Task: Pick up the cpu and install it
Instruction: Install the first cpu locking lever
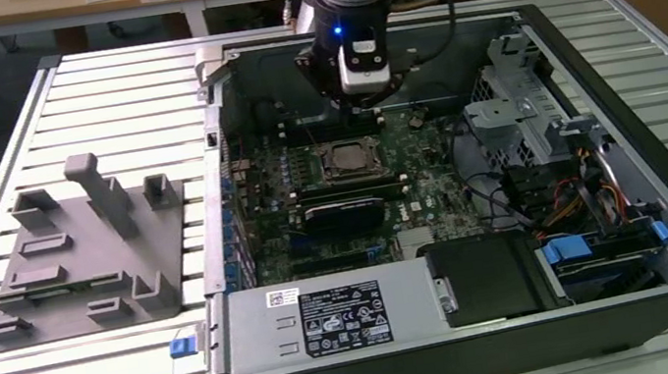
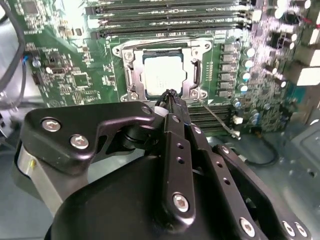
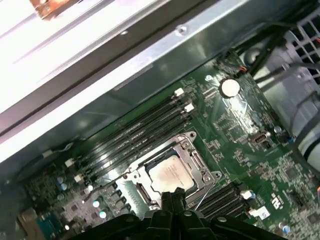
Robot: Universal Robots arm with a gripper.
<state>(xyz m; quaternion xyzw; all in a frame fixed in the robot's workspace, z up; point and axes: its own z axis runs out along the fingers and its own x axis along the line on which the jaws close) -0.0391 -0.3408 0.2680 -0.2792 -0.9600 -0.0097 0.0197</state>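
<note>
The cpu [image 2: 162, 75] is a silver-grey square chip lying flat inside the metal-framed socket [image 2: 129, 65] on the green motherboard; it also shows in the first wrist view [image 3: 170, 175] and the exterior view [image 1: 345, 159]. My gripper [image 2: 171, 95] hovers above the socket's edge, its black fingers [image 3: 165, 200] closed together with nothing between them. In the exterior view the gripper [image 1: 359, 116] hangs just behind the socket, inside the open computer case [image 1: 646, 150]. The socket's frame stands open around the chip.
Memory slots [image 2: 170, 12] run along one side of the socket and more [image 3: 220, 200] along the other. A grey plastic holder block [image 1: 79, 255] sits on the slatted table at the exterior view's left. Drive cage and cables [image 1: 541, 146] fill the case's right side.
</note>
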